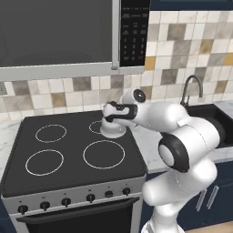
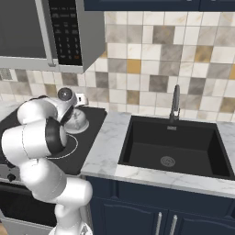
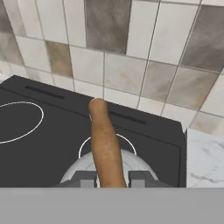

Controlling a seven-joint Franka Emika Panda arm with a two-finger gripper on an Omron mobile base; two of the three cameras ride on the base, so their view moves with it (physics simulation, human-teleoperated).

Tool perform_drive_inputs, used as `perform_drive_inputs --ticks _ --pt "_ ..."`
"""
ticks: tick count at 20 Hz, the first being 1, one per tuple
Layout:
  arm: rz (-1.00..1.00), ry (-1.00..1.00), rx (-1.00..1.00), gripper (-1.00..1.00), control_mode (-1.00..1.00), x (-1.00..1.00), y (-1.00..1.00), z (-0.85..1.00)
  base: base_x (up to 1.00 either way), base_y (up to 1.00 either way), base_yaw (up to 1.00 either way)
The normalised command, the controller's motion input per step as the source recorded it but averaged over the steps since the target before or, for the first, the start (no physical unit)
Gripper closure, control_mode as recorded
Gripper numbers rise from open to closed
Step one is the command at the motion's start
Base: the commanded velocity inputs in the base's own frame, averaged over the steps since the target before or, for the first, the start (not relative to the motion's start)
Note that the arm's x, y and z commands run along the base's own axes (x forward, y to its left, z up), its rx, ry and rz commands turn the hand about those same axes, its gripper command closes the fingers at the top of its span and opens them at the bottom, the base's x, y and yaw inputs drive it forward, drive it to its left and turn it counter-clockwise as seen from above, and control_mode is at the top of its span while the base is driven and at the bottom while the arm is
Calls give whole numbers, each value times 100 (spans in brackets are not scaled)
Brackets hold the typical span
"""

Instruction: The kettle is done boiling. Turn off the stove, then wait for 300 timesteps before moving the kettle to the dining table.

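Row of black front knobs [image 1: 66, 201] along steel range edge, nearest the base. Above them, black glass stove [image 1: 27, 136] with white ring burners. On back right burner: kettle [image 1: 112, 129], squat, silver-grey, upright. Gripper [image 3: 112, 178] directly over it, closed tight on arched brown handle [image 3: 105, 144], one finger tip [image 3: 83, 178] each side in hand view. Marble countertop [image 2: 105, 149] right of stove, then dark sink [image 2: 174, 147] with faucet [image 2: 174, 105]. Tiled backsplash [image 3: 131, 57] behind; microwave [image 1: 59, 34] overhead.
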Motion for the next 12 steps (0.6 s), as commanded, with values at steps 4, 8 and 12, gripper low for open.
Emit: perform_drive_inputs --ticks 4,8,12 --pt "-11 12 0 100 -100 -17 -1 62 0 0 0" --pt "-11 8 0 100 -100 -22 0 46 0 0 0" --pt "-12 2 0 100 -100 -39 -2 28 0 0 0"
